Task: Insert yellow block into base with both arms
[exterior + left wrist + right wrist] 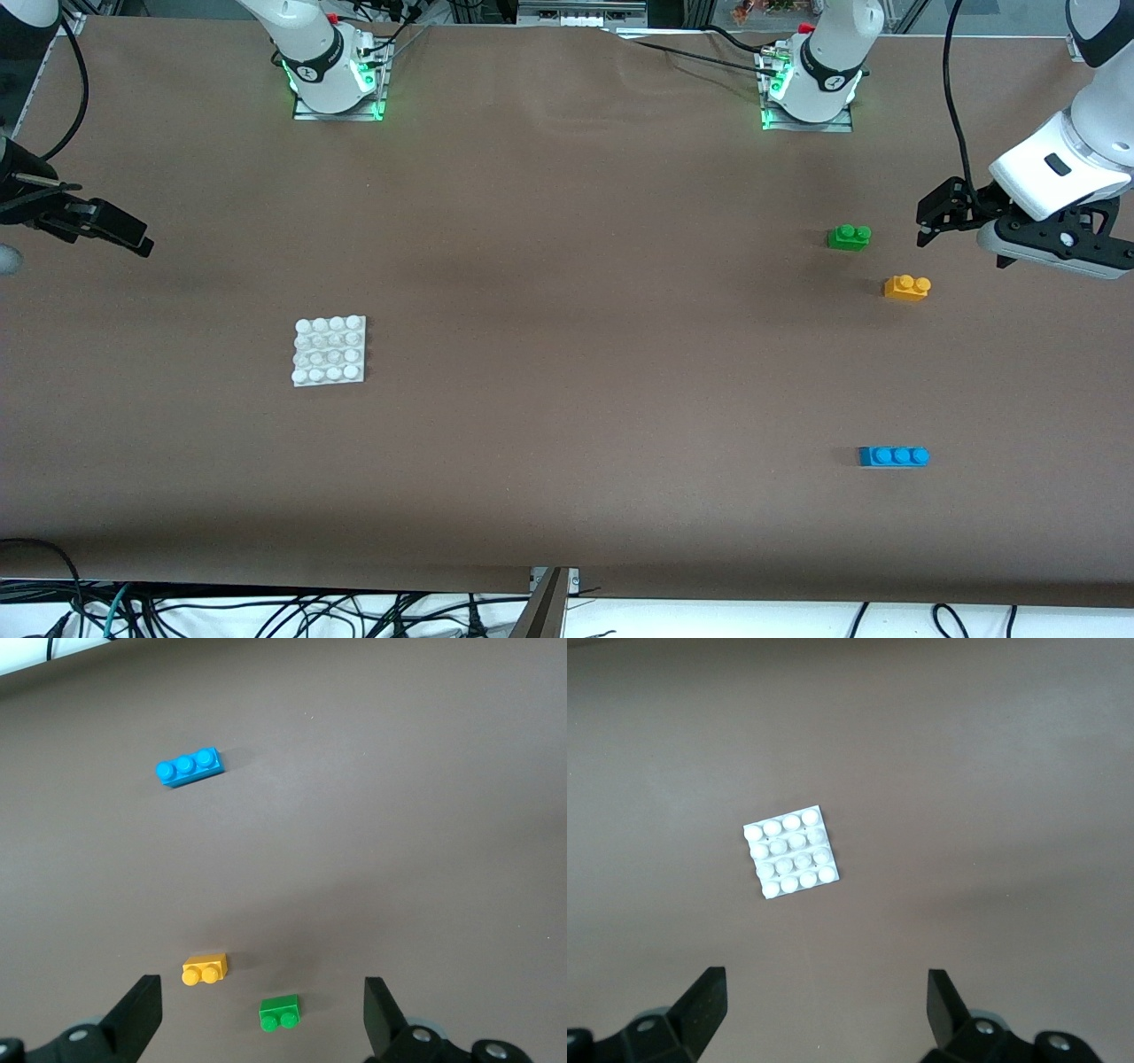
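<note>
Nearest the front camera lies a blue brick [893,456], toward the left arm's end of the brown table [567,425]; it plays no part here. Farther from the camera, toward the right arm's end, the base [329,351] lies flat with all of its studs bare. Farther still, at the left arm's end, the yellow block [906,288] sits studs up on the table, well apart from the base, with a green brick [849,237] just beside it and slightly farther from the camera.

The left gripper [941,215] hangs in the air over the table just past the green brick, its fingers spread wide with nothing between them; its wrist view shows both small bricks between the two fingers [142,1014]. The right gripper [120,230] hangs over the table's edge at the right arm's end, well apart from the base, also spread wide and empty, though the front view shows it only partly.

The yellow block looks light, stiff and smooth, so it may slide or tip if nudged. The best hold is probably across its two long flat sides, low on the body and under the studs. The base also looks light and would likely shift under pressing unless the right gripper steadies it at an edge.
</note>
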Controlling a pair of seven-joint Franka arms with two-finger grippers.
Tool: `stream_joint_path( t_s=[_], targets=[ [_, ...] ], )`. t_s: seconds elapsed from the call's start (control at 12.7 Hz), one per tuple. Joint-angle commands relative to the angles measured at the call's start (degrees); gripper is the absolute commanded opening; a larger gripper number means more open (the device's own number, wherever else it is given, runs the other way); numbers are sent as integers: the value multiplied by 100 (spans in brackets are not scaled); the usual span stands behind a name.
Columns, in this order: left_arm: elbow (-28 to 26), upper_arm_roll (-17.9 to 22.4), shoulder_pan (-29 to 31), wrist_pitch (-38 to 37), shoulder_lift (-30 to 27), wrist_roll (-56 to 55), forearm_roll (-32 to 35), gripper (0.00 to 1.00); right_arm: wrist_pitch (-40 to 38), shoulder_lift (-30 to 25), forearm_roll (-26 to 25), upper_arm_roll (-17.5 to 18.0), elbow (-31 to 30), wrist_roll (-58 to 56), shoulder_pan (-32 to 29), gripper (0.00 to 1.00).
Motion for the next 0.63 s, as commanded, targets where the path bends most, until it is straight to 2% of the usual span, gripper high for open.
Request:
stream_joint_path(
  t_s=[0.0, 0.55],
  targets=[
    [6, -8, 7, 28, -20, 18, -54, 100, 89, -58, -72, 36, -62, 78, -8, 100],
    [6, 1, 15, 28, -20, 9, -54, 100, 28, -67, -72, 36, -62, 78, -8, 100]
  ],
)
